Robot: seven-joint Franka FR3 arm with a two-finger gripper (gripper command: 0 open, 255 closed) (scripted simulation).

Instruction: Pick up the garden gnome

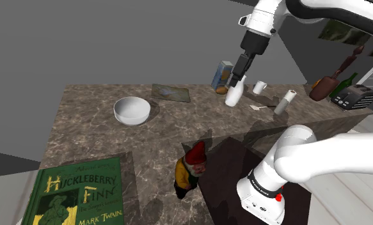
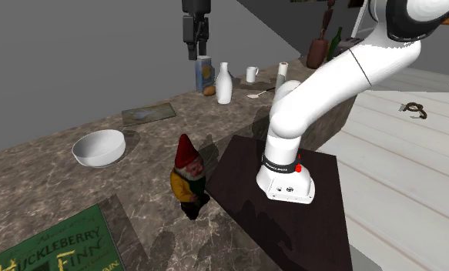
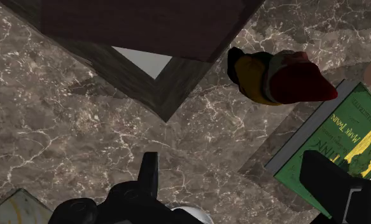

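The garden gnome (image 1: 191, 167) has a red pointed hat, a yellow coat and dark legs. It stands upright on the dark marble counter (image 1: 102, 137), near the front edge and right beside the corner of my stand (image 1: 226, 169). It also appears in the second exterior view (image 2: 188, 175) and from above in the wrist view (image 3: 276, 76). My black gripper (image 1: 235, 77) hangs high over the counter, well above and apart from the gnome. Its fingers (image 3: 149, 175) stand wide apart with nothing between them, so the gripper (image 3: 228, 162) is open.
A white bowl (image 1: 132, 110) sits mid-counter and a green Huckleberry Finn book (image 1: 76, 195) lies at the front. Along the back stand a white bottle (image 1: 235, 93), a blue carton (image 1: 222, 75), a mug (image 1: 260, 87), a paper roll (image 1: 285, 102) and a toaster (image 1: 352, 97).
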